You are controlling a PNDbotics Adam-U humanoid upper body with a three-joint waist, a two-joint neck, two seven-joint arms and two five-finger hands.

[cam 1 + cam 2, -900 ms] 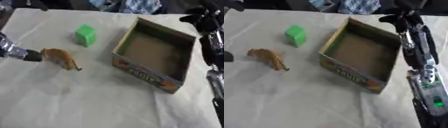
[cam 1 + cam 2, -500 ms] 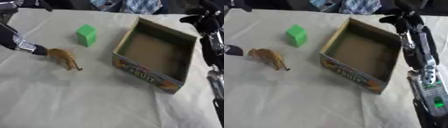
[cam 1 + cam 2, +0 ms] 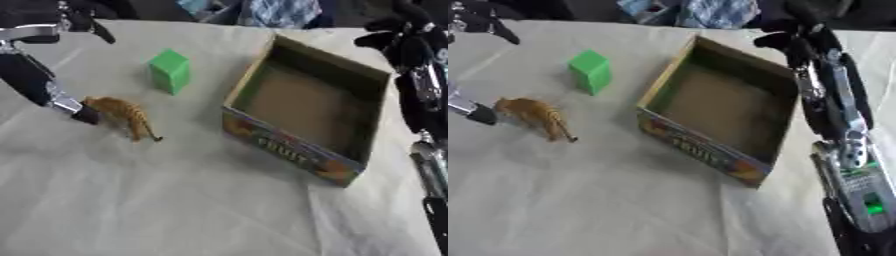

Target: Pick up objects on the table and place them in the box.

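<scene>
Left robot hand fingertip above tiger, not gripping it; open cloth toward box.

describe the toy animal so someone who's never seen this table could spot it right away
Start at the open cardboard box on the white cloth, then look to its left. Two small things lie there: a green block farther back and, nearer the camera, the toy animal, with a left hand fingertip above its left end. It is the only orange-brown thing, four-legged with a thin tail.
</scene>
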